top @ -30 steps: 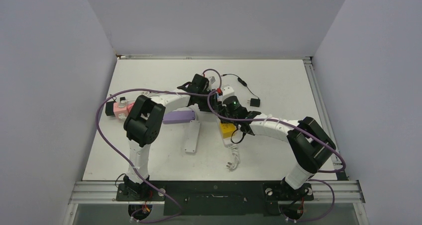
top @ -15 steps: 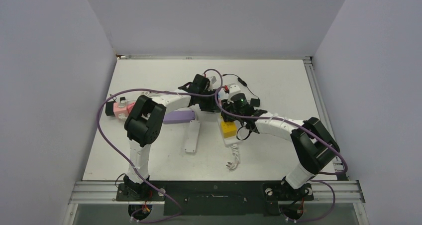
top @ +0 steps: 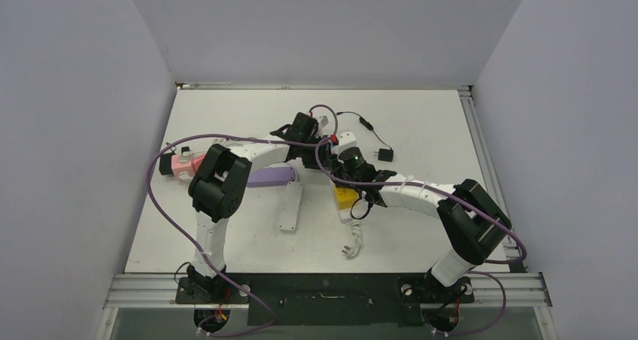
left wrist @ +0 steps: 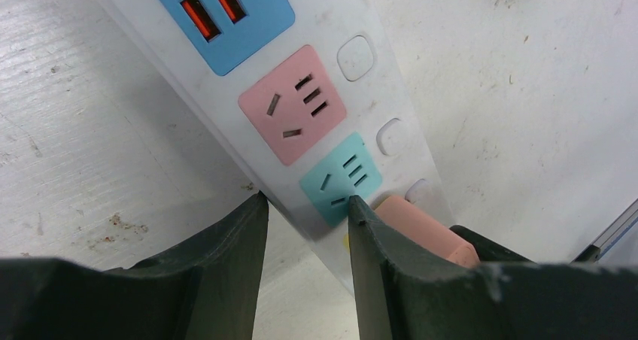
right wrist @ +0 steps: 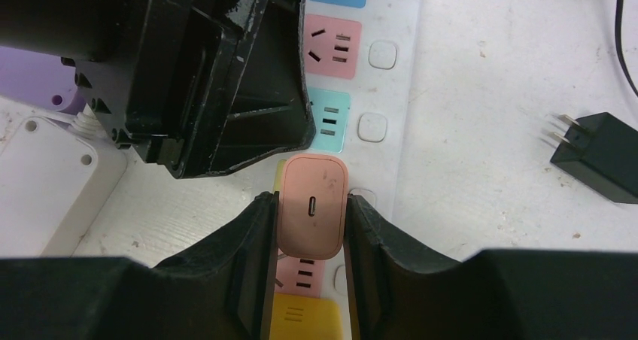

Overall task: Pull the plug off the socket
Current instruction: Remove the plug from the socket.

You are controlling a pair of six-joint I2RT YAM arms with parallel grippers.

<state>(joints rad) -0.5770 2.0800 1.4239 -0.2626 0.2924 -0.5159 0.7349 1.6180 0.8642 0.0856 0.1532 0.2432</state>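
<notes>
A pink plug (right wrist: 312, 178) with a small port in its top stands on the white socket strip (right wrist: 399, 92), beside the teal outlet (right wrist: 329, 120). My right gripper (right wrist: 311, 198) is shut on the plug's two sides. Whether its prongs still sit in the strip is hidden. My left gripper (left wrist: 306, 198) grips the same strip (left wrist: 376, 92), one finger against its side edge and the other on its top face at the teal outlet (left wrist: 342, 178). The plug (left wrist: 417, 227) shows just behind that finger. From above, both grippers (top: 314, 150) (top: 347, 165) meet over the strip (top: 344, 139).
A yellow plug (top: 344, 197) sits in the strip nearer me. A black adapter (top: 385, 155) with its cord lies to the right. A purple block (top: 269, 177), another white strip (top: 291, 207) and a pink cube (top: 183, 165) lie to the left. A white cable end (top: 352, 242) trails forward.
My right wrist swung a little toward the back right half a second ago and has come back nearly to where it was. The left arm has held still.
</notes>
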